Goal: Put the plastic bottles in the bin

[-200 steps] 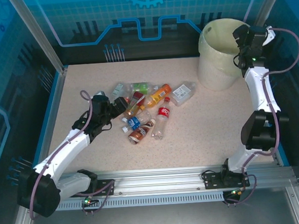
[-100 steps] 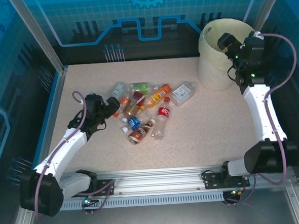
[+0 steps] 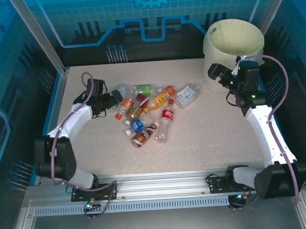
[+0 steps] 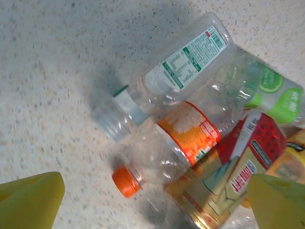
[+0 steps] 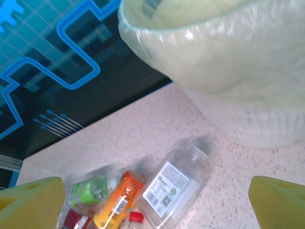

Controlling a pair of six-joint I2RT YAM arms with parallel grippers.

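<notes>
Several plastic bottles (image 3: 147, 112) lie in a heap in the middle of the table. The bin (image 3: 233, 47), a white bucket with a pale yellowish liner, stands at the far right. My left gripper (image 3: 115, 99) is open at the heap's left edge. In its wrist view the left gripper (image 4: 155, 205) hovers over an orange-capped bottle (image 4: 190, 131), with a clear white-labelled bottle (image 4: 186, 62) beyond it. My right gripper (image 3: 216, 73) is open and empty, in the air just left of the bin. In its wrist view the bin (image 5: 228, 62) is above and a clear square bottle (image 5: 174, 191) is below.
Blue-framed enclosure walls surround the speckled table (image 3: 216, 136). A metal rail (image 3: 162, 184) runs along the near edge, where the arm bases sit. Bare tabletop lies between the heap and the bin and in front of the heap.
My right gripper has come away from over the bin's rim, down and left to beside the bin. My left arm has swung farther back, to the heap's far-left edge.
</notes>
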